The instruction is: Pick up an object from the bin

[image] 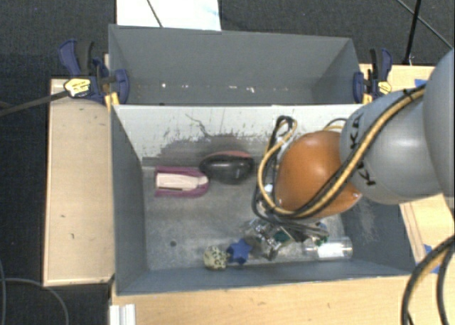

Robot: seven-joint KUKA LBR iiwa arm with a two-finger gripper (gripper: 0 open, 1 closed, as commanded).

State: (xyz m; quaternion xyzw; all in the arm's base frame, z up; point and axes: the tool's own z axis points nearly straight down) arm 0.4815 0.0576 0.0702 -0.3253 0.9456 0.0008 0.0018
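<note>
My gripper (274, 242) is low at the bin's front, under the orange cover, with its metal parts just above the floor. A small blue piece (239, 251) lies right at its left side. Further left along the front wall sits a small speckled yellowish lump (215, 257). A clear tube with a white end (328, 249) lies just right of the gripper.
A black oval thing with a reddish edge (227, 168) lies at the middle back of the bin floor. A pink and white block (181, 181) lies to its left. The arm and its cables cover the bin's right half.
</note>
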